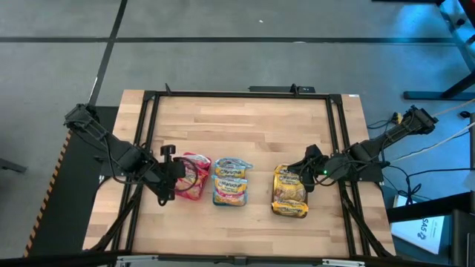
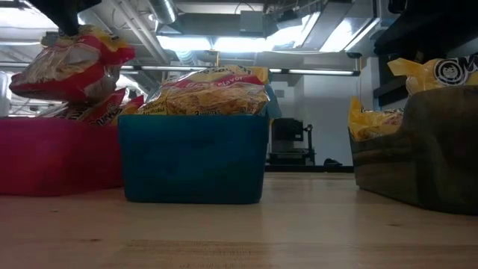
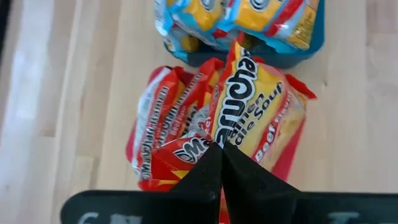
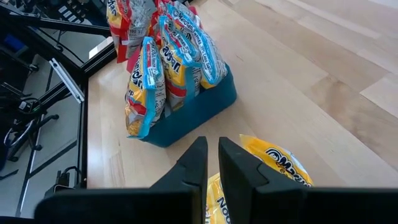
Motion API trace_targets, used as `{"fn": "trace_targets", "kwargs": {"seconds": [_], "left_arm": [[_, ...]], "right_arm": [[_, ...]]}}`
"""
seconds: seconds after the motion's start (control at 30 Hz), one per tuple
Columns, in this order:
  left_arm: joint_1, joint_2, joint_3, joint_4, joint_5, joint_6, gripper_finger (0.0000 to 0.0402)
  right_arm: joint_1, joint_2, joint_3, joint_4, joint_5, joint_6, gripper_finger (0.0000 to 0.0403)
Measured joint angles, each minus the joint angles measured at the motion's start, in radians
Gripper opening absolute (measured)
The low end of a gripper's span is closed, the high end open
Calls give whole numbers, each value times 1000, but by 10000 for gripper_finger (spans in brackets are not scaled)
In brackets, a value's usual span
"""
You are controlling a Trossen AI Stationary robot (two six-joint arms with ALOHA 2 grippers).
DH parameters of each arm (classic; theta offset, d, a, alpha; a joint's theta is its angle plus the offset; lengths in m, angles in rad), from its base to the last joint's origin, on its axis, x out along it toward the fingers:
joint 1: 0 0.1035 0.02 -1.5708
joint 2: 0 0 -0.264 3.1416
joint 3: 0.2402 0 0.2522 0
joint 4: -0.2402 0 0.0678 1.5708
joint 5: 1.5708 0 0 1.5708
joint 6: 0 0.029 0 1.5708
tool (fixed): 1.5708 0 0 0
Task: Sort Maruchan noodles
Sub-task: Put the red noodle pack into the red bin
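Note:
My left gripper (image 3: 219, 163) is shut on a red Maruchan packet (image 3: 255, 106) over the red tray (image 2: 60, 161), which holds more red packets (image 1: 194, 176). In the low view the held packet (image 2: 67, 67) hangs above them. Blue-edged packets (image 1: 231, 182) stand on edge in the teal tray (image 2: 194, 161). Yellow packets (image 1: 289, 191) lie in the dark grey tray (image 2: 426, 157). My right gripper (image 4: 212, 163) hovers empty just above the yellow packets (image 4: 273, 165), with a narrow gap between its fingers. My left gripper pinches the red packet by its crimped end edge (image 3: 214, 140) between the two fingertips. The fingers come from above, pointing down. The packet hangs below them, tilted, over the red tray's other packets (image 2: 97, 108); whether its lower end touches them I cannot tell.
The three trays stand in a row across the middle of the wooden table (image 1: 245, 126), red at the left, teal in the middle, dark grey at the right. A black frame (image 1: 148, 133) runs along the table's left, far and right edges.

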Motion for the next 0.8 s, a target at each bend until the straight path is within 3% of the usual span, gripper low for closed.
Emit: {"fn": "trace_targets", "kwargs": {"seconds": [0.4,0.8], "left_arm": [[1,0,0,-5,-20,-19,0],[1,83,-1,-12,47,-22,0]], "right_arm": [[0,0,0,-8,0,0,39],[0,0,0,-8,-1,0,39]]}}
